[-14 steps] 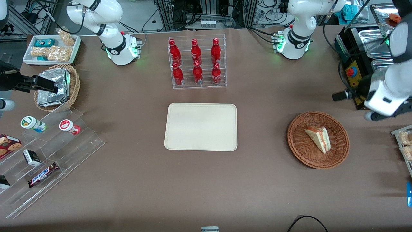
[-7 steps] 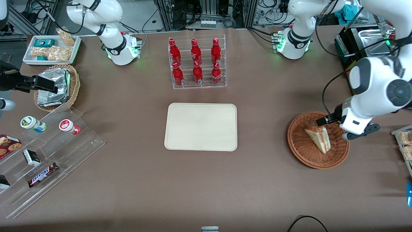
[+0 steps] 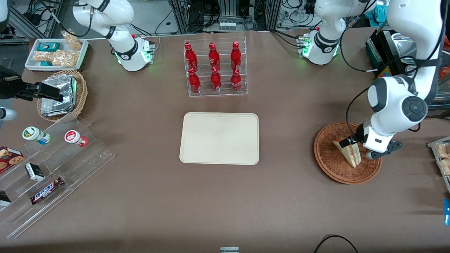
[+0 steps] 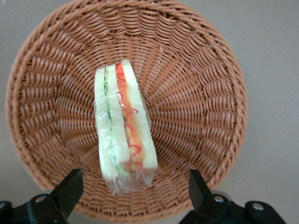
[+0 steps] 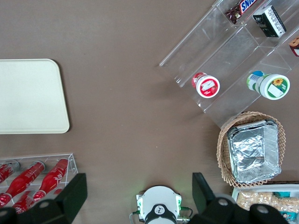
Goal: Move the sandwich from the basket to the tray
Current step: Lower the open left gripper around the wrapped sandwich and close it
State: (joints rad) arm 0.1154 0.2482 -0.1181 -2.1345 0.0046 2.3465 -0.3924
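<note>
Over toward the right of the front frame, the left arm's gripper [image 3: 355, 147] hangs low above the wide, shallow, reddish-brown wicker basket [image 3: 332, 165], its fingers [image 4: 70, 191] spread wide and touching nothing. Between those fingers, lower down, the small triangular white-bread sandwich [image 4: 124, 126] with green and orange-red filling lies in the basket on the brown worktop [image 3: 288, 196]. At the frame's centre, well apart from the basket, sits the large flat cream-beige rectangular tray [image 3: 219, 138].
</note>
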